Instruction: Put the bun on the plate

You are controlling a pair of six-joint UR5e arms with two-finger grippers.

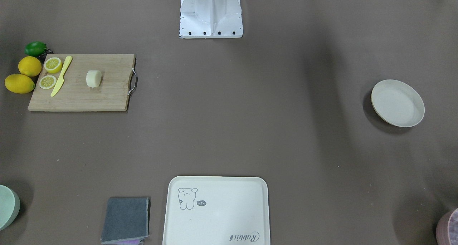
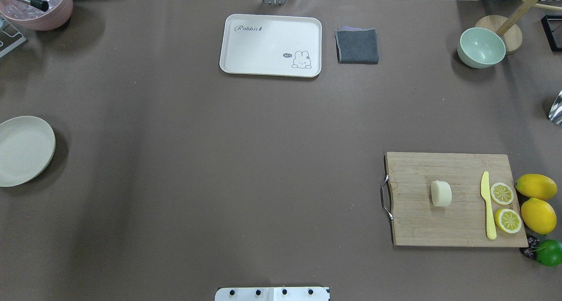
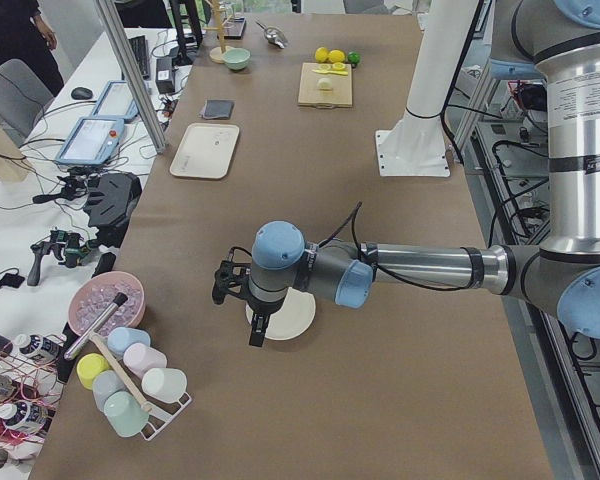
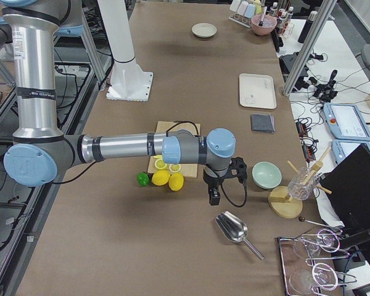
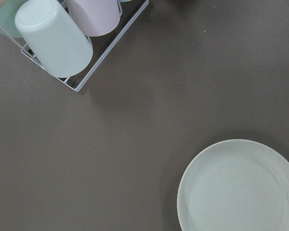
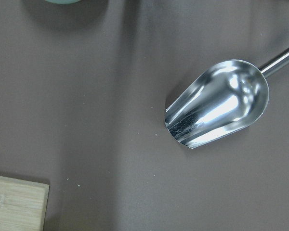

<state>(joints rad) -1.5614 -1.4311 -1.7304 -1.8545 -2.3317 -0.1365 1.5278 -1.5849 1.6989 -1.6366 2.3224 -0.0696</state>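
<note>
The bun (image 2: 441, 193) is a pale cream stub lying on a wooden cutting board (image 2: 439, 222) at the table's right side; it also shows in the front view (image 1: 93, 78). The plate (image 2: 22, 150) is round and cream-white, bare, at the far left edge (image 1: 397, 102). My left gripper (image 3: 253, 328) hangs over the plate's (image 3: 292, 318) near rim, and the left wrist view looks down on the plate (image 5: 241, 190). My right gripper (image 4: 214, 196) hovers beyond the board, near a metal scoop. Both grippers are open.
On the board lie a yellow knife (image 2: 488, 206) and two lemon halves (image 2: 505, 206), with whole lemons (image 2: 536, 200) and a lime (image 2: 549, 252) beside it. A cream tray (image 2: 271, 45), grey cloth (image 2: 357, 46), green bowl (image 2: 480, 47), scoop (image 6: 216, 110) and cup rack (image 5: 62, 38) ring the table.
</note>
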